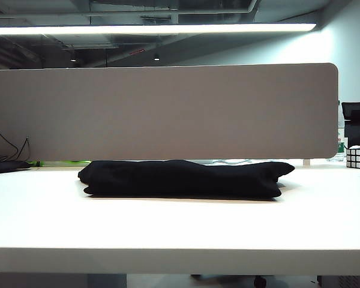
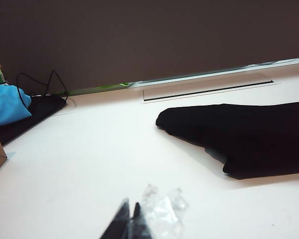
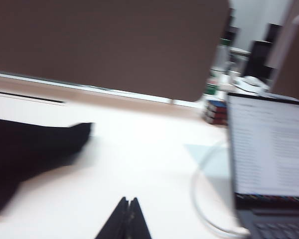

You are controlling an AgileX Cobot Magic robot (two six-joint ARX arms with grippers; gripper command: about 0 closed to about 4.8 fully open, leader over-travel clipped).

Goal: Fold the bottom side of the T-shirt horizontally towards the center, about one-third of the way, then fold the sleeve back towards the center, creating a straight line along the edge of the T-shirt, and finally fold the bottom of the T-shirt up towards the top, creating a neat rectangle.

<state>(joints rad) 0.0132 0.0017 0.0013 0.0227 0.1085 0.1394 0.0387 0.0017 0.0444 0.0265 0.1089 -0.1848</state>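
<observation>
While both claws (image 2: 131,219) (image 3: 127,215) are shut, T-shirt (image 1: 183,178) seems folded.

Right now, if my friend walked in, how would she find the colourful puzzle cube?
Start at the big grey divider panel standing along the back of the white table. Follow it to its right end, past the folded black T-shirt. There sits the Rubik's cube, the only small, square-patterned, many-coloured thing; everything near it is plain.

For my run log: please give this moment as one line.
T-shirt: folded, on table | left claw: shut on clear plastic | right claw: shut, empty
</observation>
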